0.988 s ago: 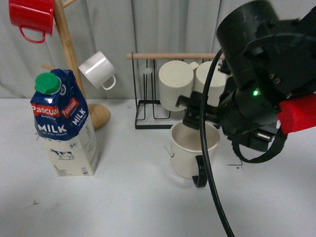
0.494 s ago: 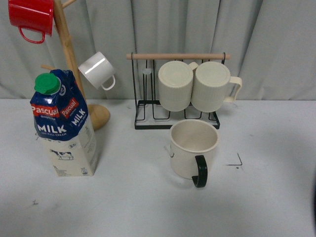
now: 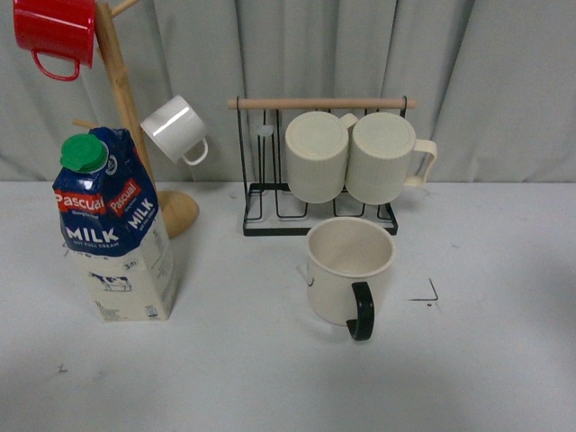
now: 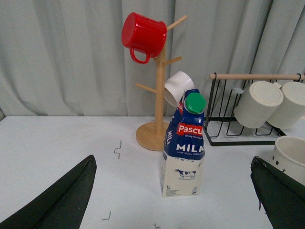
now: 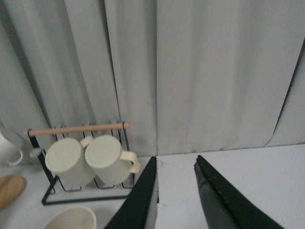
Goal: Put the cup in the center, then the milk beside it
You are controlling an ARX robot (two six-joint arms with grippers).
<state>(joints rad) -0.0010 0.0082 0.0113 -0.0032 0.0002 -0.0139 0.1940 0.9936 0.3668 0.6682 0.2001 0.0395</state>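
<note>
Widest of all, a pale grey table in front of a grey curtain, with its middle patch, the centre, now holding the cup.

At the far left, a wooden mug tree. Hung on its pegs, a red mug and a small white mug, stored up out of the way.

In front of the tree, upright on its cream base with the green cap on top, the milk. Well apart from the cup and not yet beside it. Judged to be the step left to do.

At the back, a black wire rack with a wooden rod. Stored on it on their sides, two ribbed mugs.

Just in front of the rack, the cup, mouth up, black handle turned toward the camera. Free of both arms. Judged to be set down inside the centre, close by a black corner mark on its right.

In the left wrist view, the left gripper, spread wide, empty, facing the milk. Probably the one to fetch it.

In the right wrist view, the right gripper, parted only a little, nothing between the fingers, raised above the cup and rack.

Neither arm to be seen in the front view.
</note>
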